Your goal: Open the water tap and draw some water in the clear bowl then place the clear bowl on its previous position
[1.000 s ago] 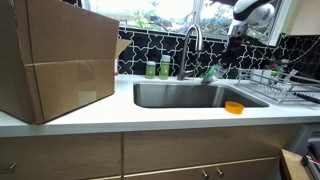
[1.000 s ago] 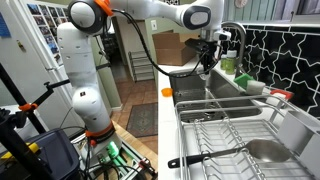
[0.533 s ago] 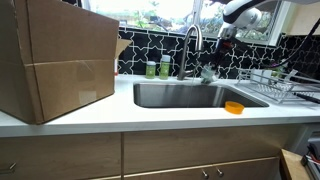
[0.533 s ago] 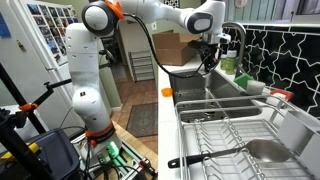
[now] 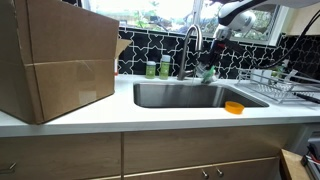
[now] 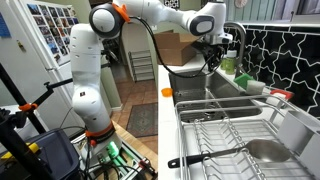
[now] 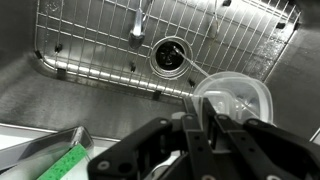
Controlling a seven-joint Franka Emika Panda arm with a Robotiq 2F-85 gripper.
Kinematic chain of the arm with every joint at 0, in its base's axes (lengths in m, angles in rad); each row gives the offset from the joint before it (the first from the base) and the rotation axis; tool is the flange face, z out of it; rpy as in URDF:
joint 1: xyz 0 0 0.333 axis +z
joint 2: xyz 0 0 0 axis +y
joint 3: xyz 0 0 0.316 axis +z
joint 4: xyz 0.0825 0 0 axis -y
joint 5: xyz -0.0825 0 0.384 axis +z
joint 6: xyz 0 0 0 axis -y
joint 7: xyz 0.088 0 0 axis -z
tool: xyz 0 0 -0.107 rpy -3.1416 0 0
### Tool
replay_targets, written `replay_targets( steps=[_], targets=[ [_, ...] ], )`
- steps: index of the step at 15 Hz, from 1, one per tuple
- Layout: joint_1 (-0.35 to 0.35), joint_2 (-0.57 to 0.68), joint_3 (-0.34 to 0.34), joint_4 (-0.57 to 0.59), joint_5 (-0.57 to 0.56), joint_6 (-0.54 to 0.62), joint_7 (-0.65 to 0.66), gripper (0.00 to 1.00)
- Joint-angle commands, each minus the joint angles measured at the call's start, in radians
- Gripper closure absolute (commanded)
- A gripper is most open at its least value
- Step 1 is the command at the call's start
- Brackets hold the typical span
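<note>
The water tap (image 5: 192, 40) (image 6: 241, 42) is a tall steel gooseneck behind the sink. My gripper (image 5: 208, 64) (image 6: 212, 56) (image 7: 200, 128) hangs over the sink, just beside the spout. It is shut on the rim of the clear bowl (image 7: 236, 97), which hangs tilted above the sink's wire grid. In an exterior view the clear bowl (image 5: 209, 73) is only a faint shape under the fingers. I see no water running.
The steel sink (image 5: 150, 98) has a drain (image 7: 168, 55) and a wire grid (image 7: 80, 45). Two green bottles (image 5: 157, 69) stand behind it. An orange dish (image 5: 233, 107) and a dish rack (image 5: 275, 85) (image 6: 230, 140) sit beside it. A cardboard box (image 5: 60, 60) fills the counter's other end.
The arm has carried the clear bowl sideways from near the dish rack toward the tap's spout. The gripper has stayed shut on it.
</note>
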Motion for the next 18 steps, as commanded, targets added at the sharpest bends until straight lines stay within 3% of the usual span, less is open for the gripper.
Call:
replay_targets(
  steps=[1, 11, 18],
  targets=[
    [-0.023, 0.028, 0.025, 0.029, 0.040, 0.007, -0.003, 0.97],
    [-0.039, 0.042, 0.038, 0.047, 0.081, -0.012, 0.003, 0.97],
    [-0.041, 0.059, 0.040, 0.072, 0.076, -0.093, 0.040, 0.97]
  ],
)
